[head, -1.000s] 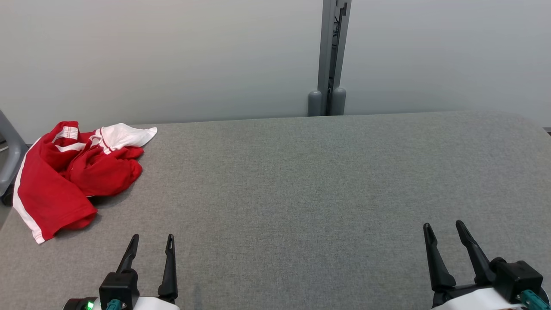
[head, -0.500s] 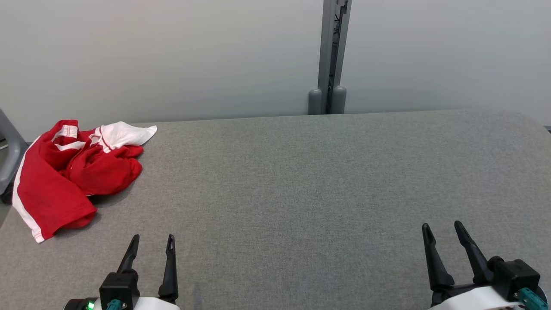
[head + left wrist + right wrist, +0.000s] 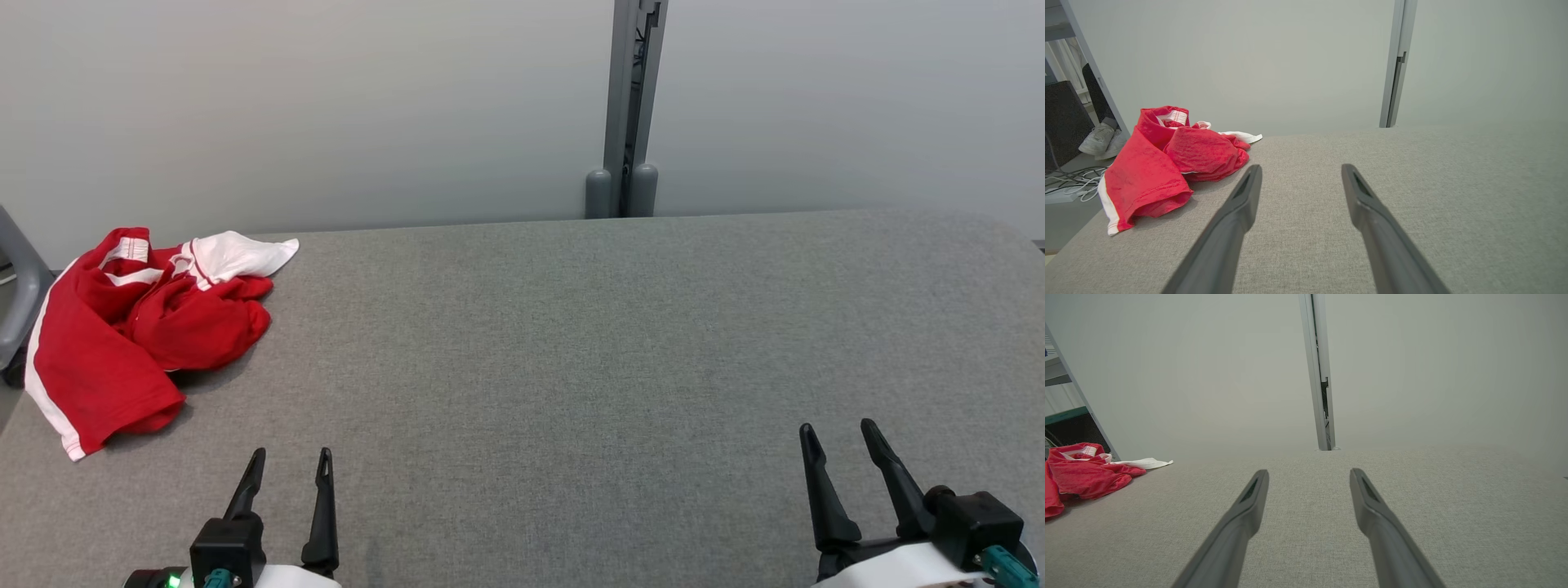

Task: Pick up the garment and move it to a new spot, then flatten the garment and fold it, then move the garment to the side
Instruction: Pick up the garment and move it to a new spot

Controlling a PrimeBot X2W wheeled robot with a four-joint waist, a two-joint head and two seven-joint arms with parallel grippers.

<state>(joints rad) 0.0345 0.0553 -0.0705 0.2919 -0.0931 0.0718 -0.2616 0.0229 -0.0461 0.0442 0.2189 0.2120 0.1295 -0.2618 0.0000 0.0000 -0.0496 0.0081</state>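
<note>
Head view, starting at the left: the crumpled red cloth garment with white trim (image 3: 122,343) lies heaped at the far left corner of the grey fabric-covered table (image 3: 571,343), with its striped hem right at the left edge. My left wrist view shows loose white cables (image 3: 1069,183) on the floor beyond that edge. My left gripper (image 3: 292,451) hovers near the front edge, its two fingers spread with nothing between them, well apart from the cloth. Far to the right, my right gripper (image 3: 838,425) is likewise spread and empty. As I judge it, a pinch on a single loose layer would lift a trailing bundle that could slide off the edge. A low, sweeping approach could shove the heap over, and the right arm would have to reach far across.
</note>
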